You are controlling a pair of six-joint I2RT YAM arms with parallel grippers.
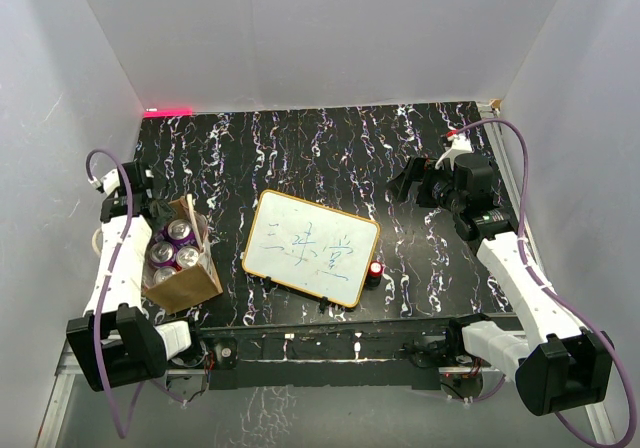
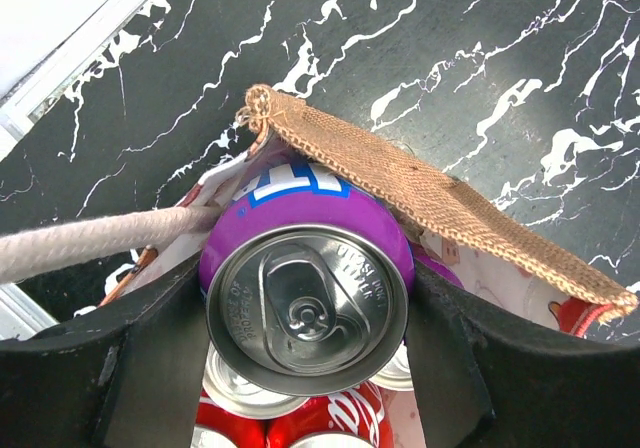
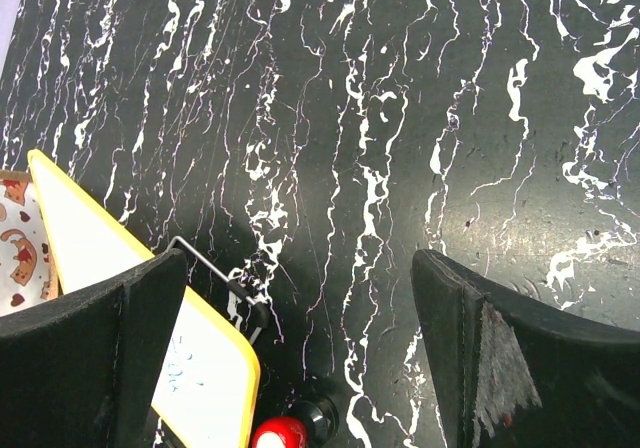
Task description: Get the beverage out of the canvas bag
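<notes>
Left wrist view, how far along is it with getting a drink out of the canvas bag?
Done: the left gripper is at the mouth of the canvas bag, its fingers against both sides of the purple can. In hand: that grip; the can is being lifted, its top above the other cans. Left: raise it clear of the bag and set it on the table. The right gripper is open, away from the bag.

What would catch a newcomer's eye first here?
A purple can, clamped by the left gripper, sits at the mouth of the canvas bag on the table's left side. A white board with blue writing lies mid-table.
</notes>
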